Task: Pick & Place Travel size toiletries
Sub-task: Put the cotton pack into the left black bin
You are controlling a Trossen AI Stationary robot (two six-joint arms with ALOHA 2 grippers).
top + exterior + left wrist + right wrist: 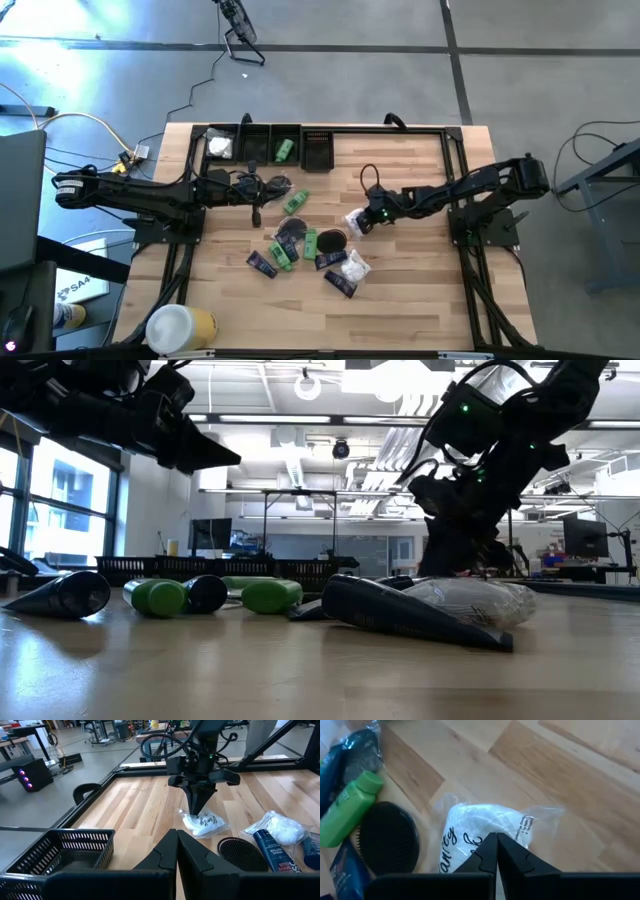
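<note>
Travel size toiletries lie loose mid-table: green bottles [295, 203], black discs [331, 240], dark sachets [262, 264] and a white wrapped packet [355, 266]. Another white plastic-wrapped packet [485, 827] with black script lies flat on the wood to their right. My right gripper [496, 841] is shut and slants down with its tips at this packet [202, 822]. My left gripper [177, 845] is shut and hangs level above the table near the far baskets, holding nothing. My right gripper comes at the white packet from above, slanting down from the table's right, its shut tips [197, 812] at the packet's wrap [470, 837]. The packet lies on the table. Whether the tips touch or pinch the plastic, I cannot tell.
Black mesh baskets [270, 145] stand along the far edge and hold a white packet [219, 147] and a green bottle [285, 150]. A large white-and-yellow cylinder [180, 325] lies at the near left corner. A black frame rail [455, 160] borders the table.
</note>
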